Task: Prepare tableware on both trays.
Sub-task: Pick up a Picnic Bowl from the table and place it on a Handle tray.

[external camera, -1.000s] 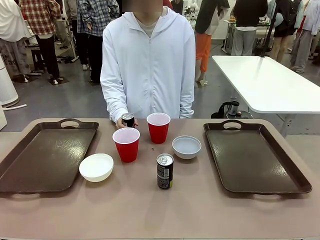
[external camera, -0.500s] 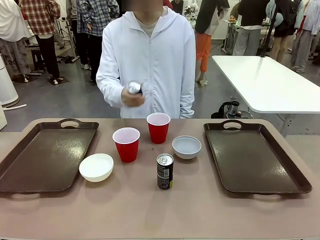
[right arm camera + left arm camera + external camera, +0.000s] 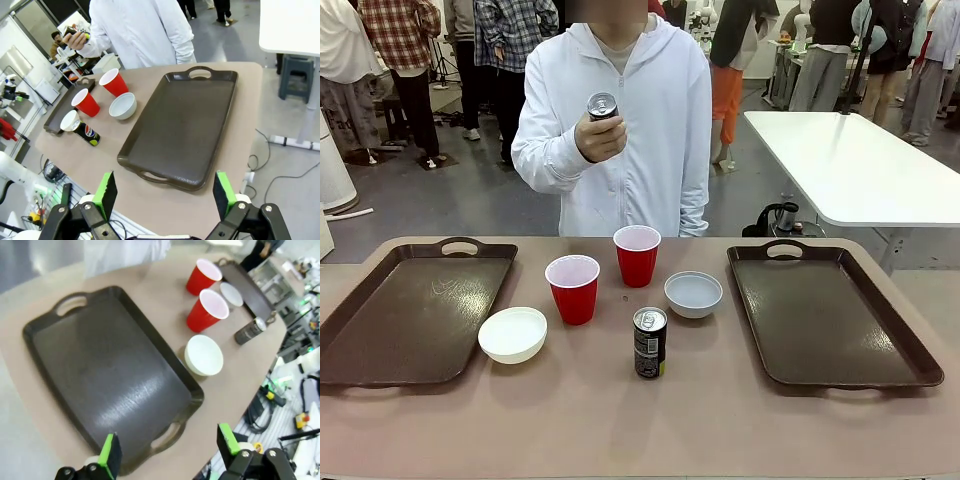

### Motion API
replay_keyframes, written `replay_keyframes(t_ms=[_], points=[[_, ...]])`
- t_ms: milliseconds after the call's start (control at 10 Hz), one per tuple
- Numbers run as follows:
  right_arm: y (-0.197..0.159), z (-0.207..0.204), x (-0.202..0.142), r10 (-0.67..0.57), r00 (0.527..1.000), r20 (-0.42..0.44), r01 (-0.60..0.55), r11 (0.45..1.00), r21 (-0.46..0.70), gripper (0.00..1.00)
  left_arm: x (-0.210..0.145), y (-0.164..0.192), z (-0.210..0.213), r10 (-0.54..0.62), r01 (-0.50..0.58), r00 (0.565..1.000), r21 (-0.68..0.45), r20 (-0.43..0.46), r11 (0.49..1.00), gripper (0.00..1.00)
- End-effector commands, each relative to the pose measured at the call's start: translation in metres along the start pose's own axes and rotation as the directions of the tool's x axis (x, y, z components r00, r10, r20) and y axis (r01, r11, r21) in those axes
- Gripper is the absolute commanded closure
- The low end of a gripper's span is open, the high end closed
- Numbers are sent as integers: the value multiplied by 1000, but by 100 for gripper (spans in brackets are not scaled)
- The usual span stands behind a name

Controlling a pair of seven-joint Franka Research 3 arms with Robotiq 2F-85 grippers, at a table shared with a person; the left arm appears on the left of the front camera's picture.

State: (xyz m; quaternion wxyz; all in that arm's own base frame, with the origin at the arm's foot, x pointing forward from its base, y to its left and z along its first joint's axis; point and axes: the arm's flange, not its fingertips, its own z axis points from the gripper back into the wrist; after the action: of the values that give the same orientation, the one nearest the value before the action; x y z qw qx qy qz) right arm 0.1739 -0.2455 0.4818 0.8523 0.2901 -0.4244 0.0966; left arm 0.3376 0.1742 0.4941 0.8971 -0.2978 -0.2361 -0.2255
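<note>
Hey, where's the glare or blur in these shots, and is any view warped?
Front view: sharp and evenly lit, with a faint sheen on the left tray. Left wrist view: a glare streak on that tray, the person's jacket smeared, the table bowed. Right wrist view: crisp but bowed.

Qty: 2 trays (image 3: 410, 310) (image 3: 830, 310), 2 red cups (image 3: 573, 290) (image 3: 637, 257), 2 bowls (image 3: 513, 334) (image 3: 693, 294), 2 cans (image 3: 649, 343) (image 3: 602, 105), 1 pers. (image 3: 640, 150)

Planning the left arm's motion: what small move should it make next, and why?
Probably swing the open left gripper toward the white bowl: it sits on the table beside the empty left tray, the piece closest to that arm.
</note>
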Motion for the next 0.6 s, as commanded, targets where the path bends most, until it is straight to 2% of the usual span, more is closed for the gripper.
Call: replay_keyframes(t_ms=[0, 100, 200, 300, 500], points=[[35, 48, 22, 128, 991, 43, -124, 988, -96, 0, -6, 22, 2, 19, -18, 1000, -17, 12, 1000, 0], [71, 73, 48, 210, 978, 9, -206, 966, -156, 0, -6, 22, 2, 19, -18, 1000, -17, 12, 1000, 0], [104, 75, 72, 256, 966, -29, -256, 948, -187, 0, -6, 22, 2, 19, -18, 1000, -17, 12, 1000, 0], [143, 56, 100, 275, 952, -132, -295, 940, -171, 0, -6, 22, 2, 19, -18, 1000, -17, 12, 1000, 0], [194, -17, 129, 301, 901, -312, -366, 914, -176, 0, -6, 22, 2, 19, -18, 1000, -17, 12, 1000, 0]])
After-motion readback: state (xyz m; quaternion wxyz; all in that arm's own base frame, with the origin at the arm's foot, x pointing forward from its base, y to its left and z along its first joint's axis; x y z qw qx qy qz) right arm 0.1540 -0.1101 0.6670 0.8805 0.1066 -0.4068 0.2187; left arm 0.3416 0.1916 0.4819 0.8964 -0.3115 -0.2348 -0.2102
